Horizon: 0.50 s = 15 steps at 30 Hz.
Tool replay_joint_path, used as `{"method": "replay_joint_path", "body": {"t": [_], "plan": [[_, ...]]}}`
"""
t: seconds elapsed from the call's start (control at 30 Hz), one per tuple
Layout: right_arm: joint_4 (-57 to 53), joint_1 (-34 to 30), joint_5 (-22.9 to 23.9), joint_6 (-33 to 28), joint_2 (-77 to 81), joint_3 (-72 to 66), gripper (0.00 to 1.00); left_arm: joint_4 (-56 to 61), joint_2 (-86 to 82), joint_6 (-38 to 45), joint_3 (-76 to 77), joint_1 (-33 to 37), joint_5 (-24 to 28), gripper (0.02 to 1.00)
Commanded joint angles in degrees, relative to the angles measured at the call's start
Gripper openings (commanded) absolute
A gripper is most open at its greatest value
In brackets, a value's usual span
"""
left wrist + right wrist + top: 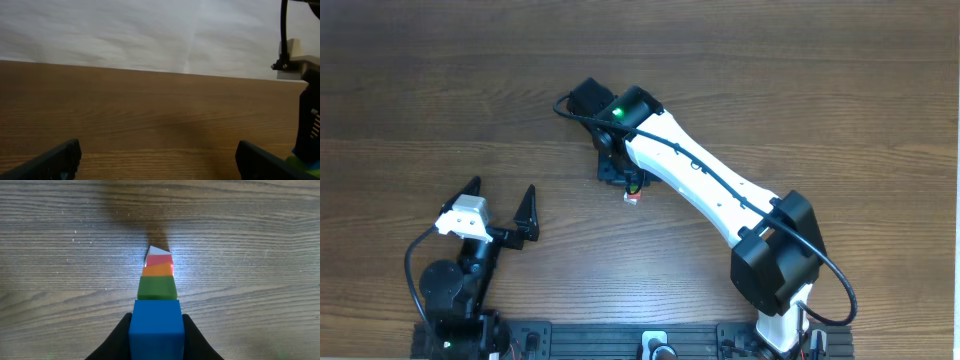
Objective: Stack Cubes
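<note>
Bright even light; glare on table (186, 262) (soft shadow beyond it).

You are working at a lab-style robot bench: the left arm (470, 265) and the right arm (705, 185) stand on a black rail (590, 337) at the edge of a wood-grain table (430, 90), with a black cable (840, 280) looped along the right one. Behind the table you face a plain white wall (125, 30).

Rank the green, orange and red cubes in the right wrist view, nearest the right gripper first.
1. Green cube, under the blue cube in the right gripper.
2. Orange cube, beneath the green.
3. Red cube, beneath the orange.
</note>
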Motion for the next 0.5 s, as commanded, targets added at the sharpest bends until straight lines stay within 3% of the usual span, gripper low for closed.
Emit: {"method": "replay_joint_path", "body": {"t": [0.03,0.5], "plan": [[0.28,-0.42,-0.07,0.50,1.33,1.36,0.012,-0.17,-0.46,0.83,-0.26,-0.22,-0.22,1.000],[0.20,-0.42,-0.07,0.50,1.33,1.11,0.058,-0.17,-0.46,0.85,-0.24,-0.22,-0.22,0.998]]}}
